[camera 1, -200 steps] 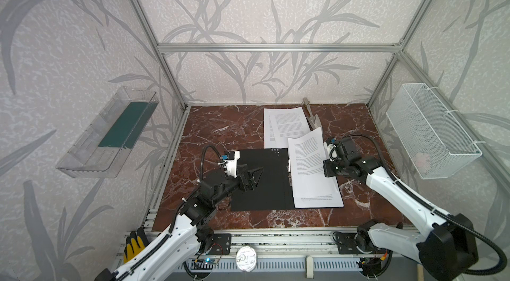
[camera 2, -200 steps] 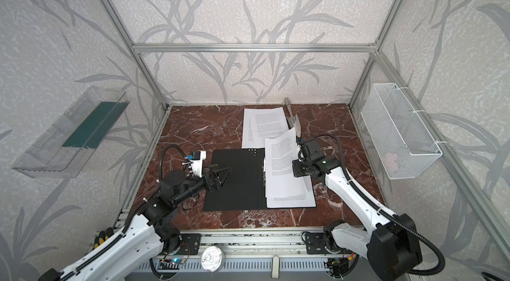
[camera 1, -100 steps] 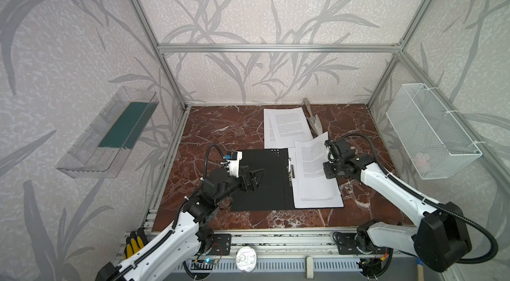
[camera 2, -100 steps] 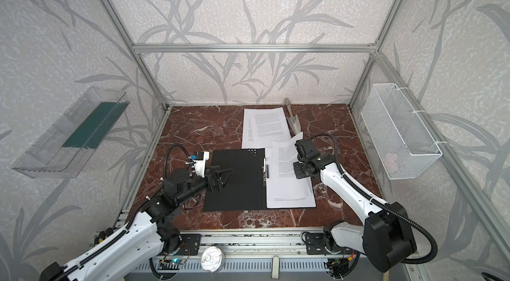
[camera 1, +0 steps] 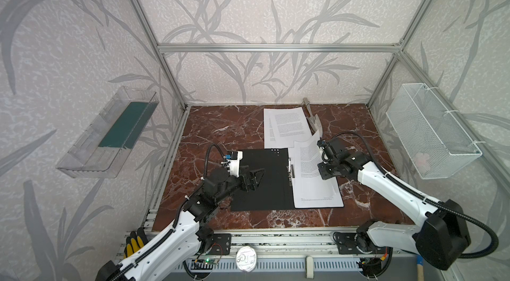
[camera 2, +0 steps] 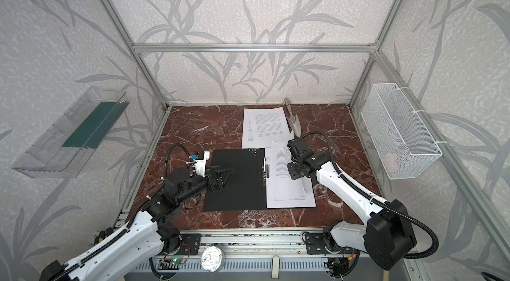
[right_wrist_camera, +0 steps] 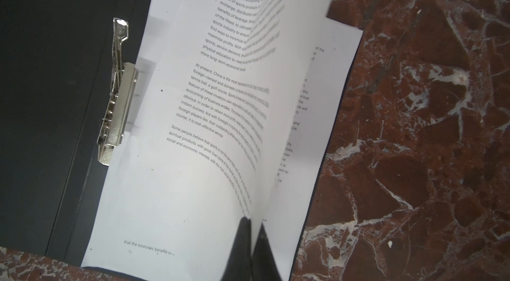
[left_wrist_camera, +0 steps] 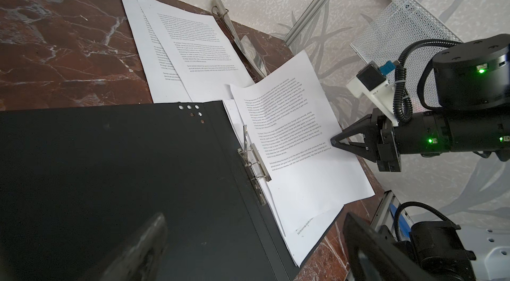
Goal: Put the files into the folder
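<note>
Sheet [right_wrist_camera: 193, 127] clenched in your right gripper [right_wrist_camera: 252, 223] could buckle against the clip [right_wrist_camera: 118, 105] at nine o'clock; left gripper [camera 1: 256, 180] hangs spread, empty.

Pale wallpaper [camera 1: 248, 3] with grey leafy stems covers the walls behind an aluminium frame [camera 1: 276, 48]. The bench [camera 1: 220, 125] is white-veined red-brown marble. A clear plastic tray [camera 1: 80, 163] hangs on the left wall, a white wire basket [camera 1: 441, 138] on the right
</note>
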Motion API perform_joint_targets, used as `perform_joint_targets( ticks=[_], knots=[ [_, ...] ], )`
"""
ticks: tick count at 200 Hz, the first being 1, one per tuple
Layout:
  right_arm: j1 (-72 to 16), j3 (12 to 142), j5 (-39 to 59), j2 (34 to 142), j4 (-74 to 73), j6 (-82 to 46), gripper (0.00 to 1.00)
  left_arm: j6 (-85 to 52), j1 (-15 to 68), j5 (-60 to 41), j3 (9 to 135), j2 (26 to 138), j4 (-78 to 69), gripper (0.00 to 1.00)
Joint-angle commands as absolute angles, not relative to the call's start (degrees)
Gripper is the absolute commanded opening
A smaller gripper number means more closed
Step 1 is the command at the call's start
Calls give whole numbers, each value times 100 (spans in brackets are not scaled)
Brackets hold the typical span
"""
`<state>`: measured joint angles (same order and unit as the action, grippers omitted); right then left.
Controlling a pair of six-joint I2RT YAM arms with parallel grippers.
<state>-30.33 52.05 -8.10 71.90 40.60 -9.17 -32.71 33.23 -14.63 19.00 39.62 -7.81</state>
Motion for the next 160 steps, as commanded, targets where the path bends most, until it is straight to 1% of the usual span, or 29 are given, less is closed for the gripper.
perform_joint_targets(
  ticks=[1,85,160],
  knots=[
    [-3143,5396,-972,7032,4464,-942,0,-3156,3340,-1467,1986,3997,-923,99],
    [-3471,5467,-1028,6751,4790,-969,0,-3121,3340,-1461,1998,4131,-960,99],
    [-3492,5313,-815,6874,4367,-1090,0,-3097,3333,-1446,2000,4161,-967,99]
  ],
)
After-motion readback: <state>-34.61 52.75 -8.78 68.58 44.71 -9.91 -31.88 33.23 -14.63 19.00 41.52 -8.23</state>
